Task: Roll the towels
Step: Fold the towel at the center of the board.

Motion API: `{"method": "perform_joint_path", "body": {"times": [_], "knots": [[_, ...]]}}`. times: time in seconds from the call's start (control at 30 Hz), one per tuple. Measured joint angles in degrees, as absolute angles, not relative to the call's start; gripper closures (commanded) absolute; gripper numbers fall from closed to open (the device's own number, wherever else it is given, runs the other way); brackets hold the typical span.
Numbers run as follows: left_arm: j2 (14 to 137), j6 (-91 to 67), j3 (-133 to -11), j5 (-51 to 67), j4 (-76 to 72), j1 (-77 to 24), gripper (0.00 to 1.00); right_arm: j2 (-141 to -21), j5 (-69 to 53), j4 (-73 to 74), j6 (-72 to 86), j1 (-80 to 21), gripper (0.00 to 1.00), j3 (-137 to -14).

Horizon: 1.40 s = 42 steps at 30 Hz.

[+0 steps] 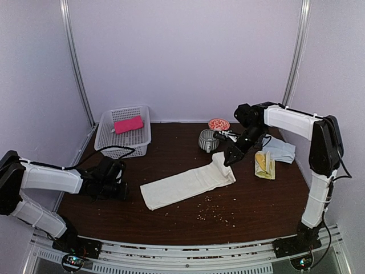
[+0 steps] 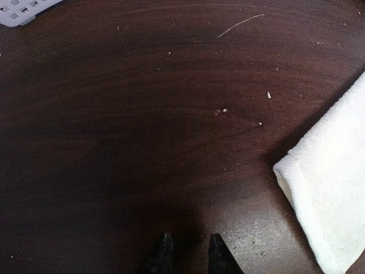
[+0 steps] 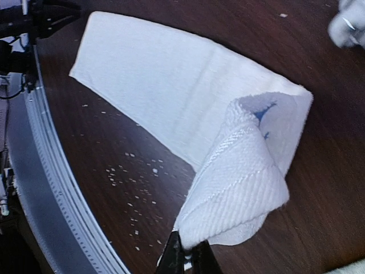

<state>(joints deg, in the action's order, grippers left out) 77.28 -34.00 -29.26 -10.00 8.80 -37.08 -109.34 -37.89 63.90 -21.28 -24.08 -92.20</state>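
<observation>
The cream-white towel point(image 1: 185, 184) lies stretched across the middle of the table. My right gripper point(image 1: 230, 158) is shut on its right end and lifts that corner, folded back over the cloth; the wrist view shows the raised end point(image 3: 239, 188) with a small blue mark point(image 3: 263, 111). My left gripper point(image 1: 122, 191) is low over bare table left of the towel, its fingers point(image 2: 162, 254) slightly apart and empty; the towel's left end point(image 2: 331, 194) lies to its right. A pink towel point(image 1: 128, 124) lies in the white basket point(image 1: 106, 138). A yellow towel point(image 1: 263, 164) and a pale blue-grey towel point(image 1: 279, 150) lie at right.
A striped cup point(image 1: 207, 140) and a small red-patterned dish point(image 1: 219, 124) stand behind the towel's right end. Crumbs point(image 1: 211, 212) are scattered on the table in front of the towel. The metal rail point(image 3: 51, 188) runs along the near edge.
</observation>
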Motion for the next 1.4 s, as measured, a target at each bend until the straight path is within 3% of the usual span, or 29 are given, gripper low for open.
{"method": "perform_joint_path", "body": {"times": [0.4,0.8,1.4], "knots": [[78.94,-34.92,-28.21,-6.42,5.02,-37.08,0.77,-125.23,-51.37,68.73,-17.56,-33.93,1.00,-108.79],[80.51,-35.33,-27.46,-1.39,-0.86,-37.23,0.78,-131.68,-55.48,56.51,-1.89,-39.86,1.00,-117.14],[81.71,-36.93,-26.04,1.76,-6.66,-38.11,0.78,-136.14,-57.21,48.99,7.53,-47.88,1.00,-119.81]]}}
